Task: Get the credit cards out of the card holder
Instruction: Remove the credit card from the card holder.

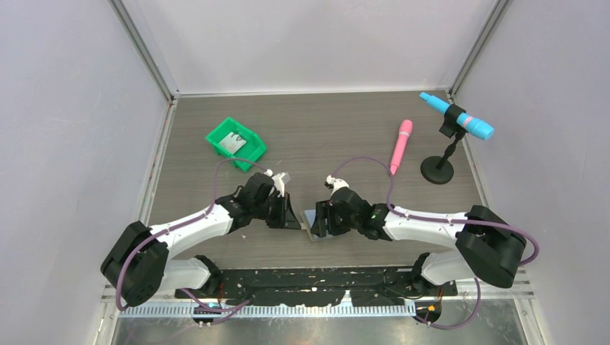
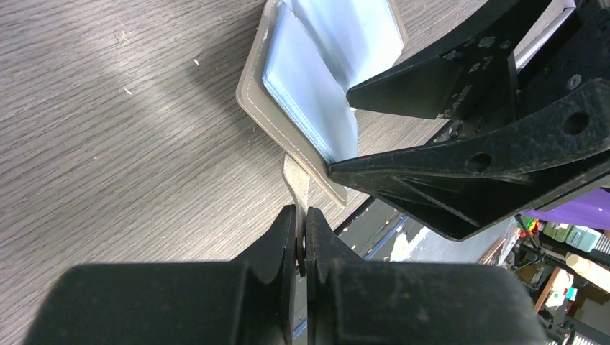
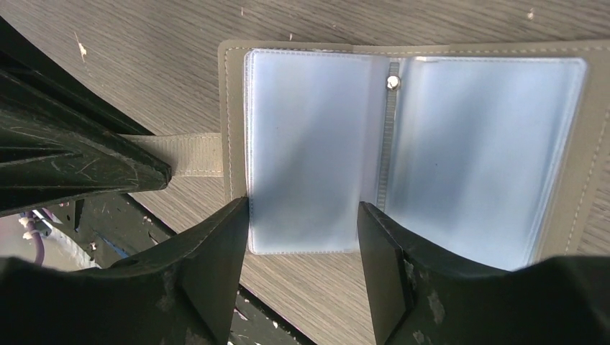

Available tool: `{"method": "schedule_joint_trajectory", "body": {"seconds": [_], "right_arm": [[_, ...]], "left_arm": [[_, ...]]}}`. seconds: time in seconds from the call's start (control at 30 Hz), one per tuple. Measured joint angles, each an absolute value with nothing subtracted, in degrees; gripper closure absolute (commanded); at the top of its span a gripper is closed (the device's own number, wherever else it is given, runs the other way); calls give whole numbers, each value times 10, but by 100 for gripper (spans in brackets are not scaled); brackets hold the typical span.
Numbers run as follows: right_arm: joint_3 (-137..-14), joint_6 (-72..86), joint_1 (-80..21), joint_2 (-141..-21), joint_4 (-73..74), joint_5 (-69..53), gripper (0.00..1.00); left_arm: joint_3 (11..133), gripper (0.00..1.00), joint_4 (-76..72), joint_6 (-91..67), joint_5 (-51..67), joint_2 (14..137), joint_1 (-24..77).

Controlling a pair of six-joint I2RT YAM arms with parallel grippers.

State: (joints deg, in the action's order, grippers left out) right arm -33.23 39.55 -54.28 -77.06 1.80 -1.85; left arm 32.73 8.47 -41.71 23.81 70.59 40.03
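Fingers [image 2: 277,244] of the left hand [image 2: 302,215] pinch the grey tab [image 2: 295,180] of the light-blue folding card holder [image 3: 231,93]; the right hand [image 3: 302,208], spread, straddles its clear sleeve [image 3: 309,136].

Between the black right fingers [image 3: 216,266], pale blue glossy sleeves are shown in the card holder [image 3: 403,144], bordered in grey with white stitching. A grey woven tab [image 2: 296,180] is seen at the black left fingers [image 2: 277,248], against the table's [image 2: 108,144] grey-brown wood grain.
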Motion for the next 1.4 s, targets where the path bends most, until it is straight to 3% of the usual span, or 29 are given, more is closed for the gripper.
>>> {"method": "schedule_joint_trajectory", "body": {"seconds": [0.47,0.83,1.03,1.23,1.4], "right_arm": [[-334,390,-543,-737,43,-1,34],[-342,387,-543,-739,48,-16,26],[-342,387,-543,-760,44,-25,29],[-342,387,-546,-775,35,-32,41],[-342,388,-547,-775,30,-30,45]], "left_arm": [[327,100,86,-414,242,706,400],[327,100,86,-402,264,706,400],[327,100,86,-400,275,706,400],[327,100,86,-397,283,706,400],[327,100,87,-389,285,706,400]]}}
